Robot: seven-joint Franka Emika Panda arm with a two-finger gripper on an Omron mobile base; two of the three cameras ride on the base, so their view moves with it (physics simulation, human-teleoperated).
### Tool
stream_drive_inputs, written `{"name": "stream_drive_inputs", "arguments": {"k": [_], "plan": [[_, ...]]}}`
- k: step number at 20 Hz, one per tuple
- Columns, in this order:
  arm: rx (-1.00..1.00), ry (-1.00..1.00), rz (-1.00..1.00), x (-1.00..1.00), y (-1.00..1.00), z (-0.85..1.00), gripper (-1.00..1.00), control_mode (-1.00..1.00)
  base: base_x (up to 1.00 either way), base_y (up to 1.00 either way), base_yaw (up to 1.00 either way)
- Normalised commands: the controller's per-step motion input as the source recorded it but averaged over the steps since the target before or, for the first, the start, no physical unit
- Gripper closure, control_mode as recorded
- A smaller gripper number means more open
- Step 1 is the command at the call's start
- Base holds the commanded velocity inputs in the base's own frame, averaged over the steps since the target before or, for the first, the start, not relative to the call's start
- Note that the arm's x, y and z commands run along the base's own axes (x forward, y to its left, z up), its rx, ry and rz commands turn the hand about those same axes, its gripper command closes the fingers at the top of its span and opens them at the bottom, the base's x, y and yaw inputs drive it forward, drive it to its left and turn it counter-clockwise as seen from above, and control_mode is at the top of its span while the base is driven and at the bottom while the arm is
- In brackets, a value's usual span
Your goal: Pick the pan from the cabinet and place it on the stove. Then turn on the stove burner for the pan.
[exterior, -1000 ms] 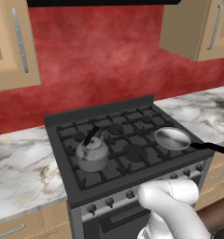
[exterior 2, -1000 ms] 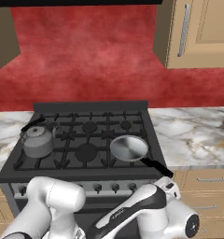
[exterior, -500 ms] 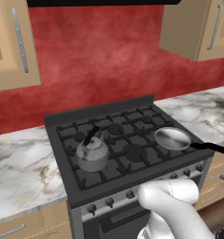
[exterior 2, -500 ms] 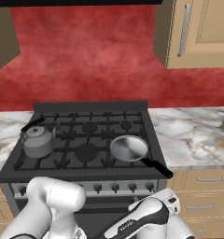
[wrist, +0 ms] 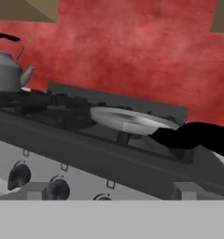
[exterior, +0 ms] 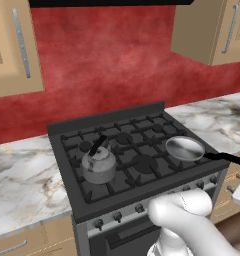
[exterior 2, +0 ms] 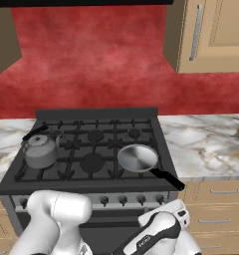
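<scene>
The pan (exterior: 185, 148) sits on the stove (exterior: 132, 160), on the grate at about 4 o'clock of the cooktop in the left base view, over the front burner on the right side. In the right base view the pan (exterior 2: 138, 158) lies between 3 and 4 o'clock of the cooktop, and its black handle (exterior 2: 167, 178) runs toward 4 o'clock, out past the stove's (exterior 2: 91, 149) front edge. A grey kettle (exterior: 98, 165) stands upright on the grate at about 8 o'clock, well apart from the pan, with 1 bare burner between them.

The hand camera looks low and tilted across the stove front: the pan (wrist: 130, 119) rests flat on the grate at centre, its handle (wrist: 193, 135) reaching toward 3 o'clock, and the kettle (wrist: 6, 70) stands at 10 o'clock. A row of dark knobs (wrist: 19, 174) runs along the front panel below the grates. The hand's 2 finger tips (wrist: 37, 191) rise at the bottom edge, spread fully wide, with nothing between them.

Marble surface (exterior 2: 206, 142) flanks the stove on both sides. A tan upper cabinet (exterior 2: 211, 35) with a silver bar handle hangs at 1 o'clock in the right base view, its door closed.
</scene>
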Motion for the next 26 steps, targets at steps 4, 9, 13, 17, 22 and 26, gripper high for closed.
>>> {"name": "stream_drive_inputs", "arguments": {"k": [4,9,13,17,22,26], "plan": [[0.0,0.0,0.0,0.39,-0.06,-0.25,-1.0,-1.0,0.0,0.0,0.0],[0.0,0.0,0.0,0.43,-0.06,-0.31,-1.0,-1.0,0.0,0.0,0.0],[0.0,0.0,0.0,0.26,-0.06,-0.32,-1.0,-1.0,0.0,0.0,0.0],[0.0,-0.01,0.0,0.0,-0.13,-0.29,-1.0,-1.0,0.0,0.0,0.0],[0.0,0.0,0.0,0.07,-0.01,-0.17,-1.0,-1.0,0.0,0.0,0.0],[0.0,0.0,0.0,0.18,0.0,-0.07,-1.0,-1.0,0.0,0.0,0.0]]}}
